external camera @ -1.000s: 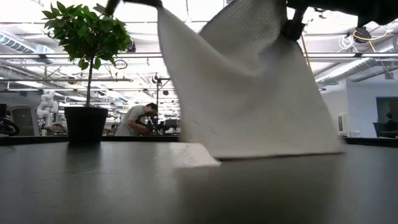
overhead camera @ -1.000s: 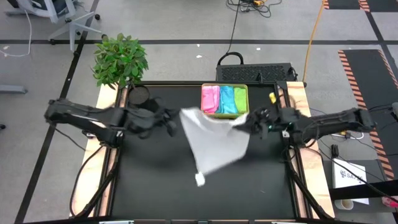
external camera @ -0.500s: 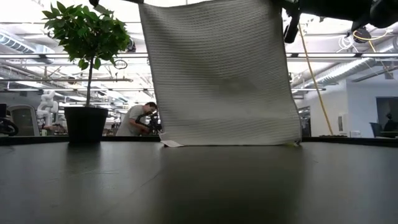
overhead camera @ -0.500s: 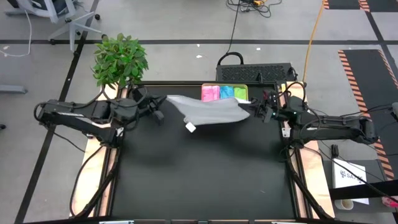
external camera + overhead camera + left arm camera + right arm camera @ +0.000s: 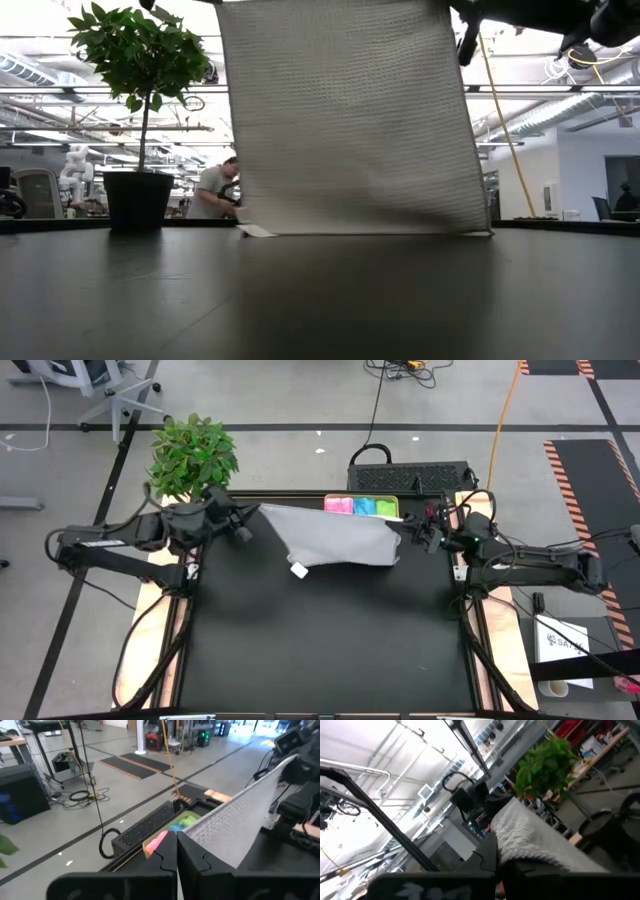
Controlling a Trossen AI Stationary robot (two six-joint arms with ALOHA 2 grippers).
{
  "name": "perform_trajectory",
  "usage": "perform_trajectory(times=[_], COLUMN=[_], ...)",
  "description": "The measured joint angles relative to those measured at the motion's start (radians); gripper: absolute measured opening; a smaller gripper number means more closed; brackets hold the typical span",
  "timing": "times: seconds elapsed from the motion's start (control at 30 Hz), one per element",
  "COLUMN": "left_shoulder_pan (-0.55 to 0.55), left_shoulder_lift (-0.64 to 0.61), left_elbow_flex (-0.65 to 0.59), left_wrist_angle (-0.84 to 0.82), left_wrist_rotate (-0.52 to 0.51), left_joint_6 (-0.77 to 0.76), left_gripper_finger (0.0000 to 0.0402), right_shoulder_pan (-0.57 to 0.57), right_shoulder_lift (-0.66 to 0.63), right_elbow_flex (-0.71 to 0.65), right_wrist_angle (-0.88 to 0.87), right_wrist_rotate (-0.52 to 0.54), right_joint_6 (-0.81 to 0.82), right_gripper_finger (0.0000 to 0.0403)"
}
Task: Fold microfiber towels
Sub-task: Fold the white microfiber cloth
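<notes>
A white towel (image 5: 335, 540) hangs spread between my two grippers over the far middle of the table. In the low view the white towel (image 5: 350, 120) is a flat, nearly upright sheet. Its lower edge (image 5: 360, 232) and tag (image 5: 255, 231) touch the table. My left gripper (image 5: 252, 518) is shut on its upper left corner. My right gripper (image 5: 405, 538) is shut on its upper right corner. Pink (image 5: 338, 506), blue (image 5: 363, 507) and green (image 5: 386, 508) towels lie in the tray behind it. My left gripper pinches the towel's upper left corner (image 5: 186, 836) between its two shut fingers, coming in about level from the table's left. The top edge runs taut from there toward the other arm. The sheet hangs below. My right gripper pinches the towel's upper right corner (image 5: 506, 836) between its two shut fingers, coming in about level from the table's right. The cloth stretches away from the fingers toward the left arm. The rest hangs down to the table.
A yellow-green tray (image 5: 326, 510) stands at the far edge, partly hidden by the white towel. A potted plant (image 5: 193, 455) stands at the far left corner. The near half of the black table (image 5: 320, 650) holds nothing. A person (image 5: 215, 190) works in the room behind.
Both grippers have gone toward the far edge, and the left one also toward the left, drawing the towel's top edge taut. The towel, which slanted with its lower part lying forward on the table, now hangs as a flat sheet. Its lower edge has slid toward the far edge.
</notes>
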Motion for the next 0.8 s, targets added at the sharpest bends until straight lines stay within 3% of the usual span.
perform_trajectory(times=[0.3, 0.53, 0.8], left_shoulder_pan=[0.037, 0.097, 0.168], left_shoulder_lift=[-0.042, -0.042, -0.042], left_elbow_flex=[0.000, 0.004, 0.163], left_wrist_angle=[0.003, 0.015, -0.050], left_wrist_rotate=[0.033, 0.068, 0.144], left_joint_6=[0.044, 0.085, 0.192], left_gripper_finger=[0.0000, 0.0000, 0.0000], right_shoulder_pan=[-0.071, -0.117, -0.129], right_shoulder_lift=[0.035, 0.198, 0.319], right_elbow_flex=[0.026, 0.213, 0.357], right_wrist_angle=[0.034, 0.038, 0.001], right_wrist_rotate=[-0.020, -0.132, -0.241], right_joint_6=[0.007, -0.035, -0.080], right_gripper_finger=[0.0000, 0.0000, 0.0000])
